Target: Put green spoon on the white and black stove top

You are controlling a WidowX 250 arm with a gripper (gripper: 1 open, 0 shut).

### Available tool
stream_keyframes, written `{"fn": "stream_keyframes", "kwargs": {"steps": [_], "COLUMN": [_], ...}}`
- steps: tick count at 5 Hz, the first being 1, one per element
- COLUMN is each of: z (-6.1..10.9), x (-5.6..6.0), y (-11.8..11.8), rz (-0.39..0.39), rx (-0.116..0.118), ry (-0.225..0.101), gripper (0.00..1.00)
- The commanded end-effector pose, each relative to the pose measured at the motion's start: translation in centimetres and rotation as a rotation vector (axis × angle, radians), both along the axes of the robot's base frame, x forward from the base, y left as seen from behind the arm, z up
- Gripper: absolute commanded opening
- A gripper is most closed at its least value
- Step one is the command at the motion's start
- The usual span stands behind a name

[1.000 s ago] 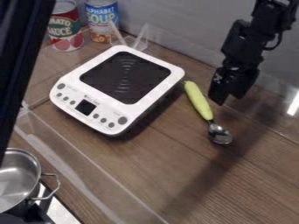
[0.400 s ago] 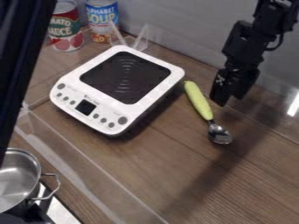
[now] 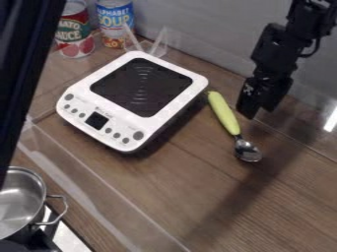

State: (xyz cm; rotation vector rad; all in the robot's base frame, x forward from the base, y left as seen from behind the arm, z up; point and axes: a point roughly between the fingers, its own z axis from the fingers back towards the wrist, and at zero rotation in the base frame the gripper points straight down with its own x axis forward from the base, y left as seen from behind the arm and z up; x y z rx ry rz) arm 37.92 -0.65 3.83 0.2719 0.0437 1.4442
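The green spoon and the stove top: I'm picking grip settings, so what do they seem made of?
Green spoon: handle looks like matte yellow-green plastic; the bowl seems metal, grey with a glint. Stove top: probably a glossy black glass plate, given its sheen, in a white, likely plastic, casing.

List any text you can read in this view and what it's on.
"SOUP", partly legible, on the blue-labelled can at the back.
"SAUCE", roughly legible, on the red-and-white can beside it; above that word, "MATO" is also legible.
Stove top front panel: buttons and display too small to read.
Green spoon: no text.
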Motion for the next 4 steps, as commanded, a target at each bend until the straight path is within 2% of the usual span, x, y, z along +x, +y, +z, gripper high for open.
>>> {"fn": "stream_keyframes", "kwargs": {"steps": [1,4], "z": [-4.2,-3.2], "x": [1.3,0.4], "y": [0.1,1.6], "rz": [-0.015,0.065], "rx": [0.021,0.032], "ry": [0.005,0.041], "gripper": [1.00,1.00]}}
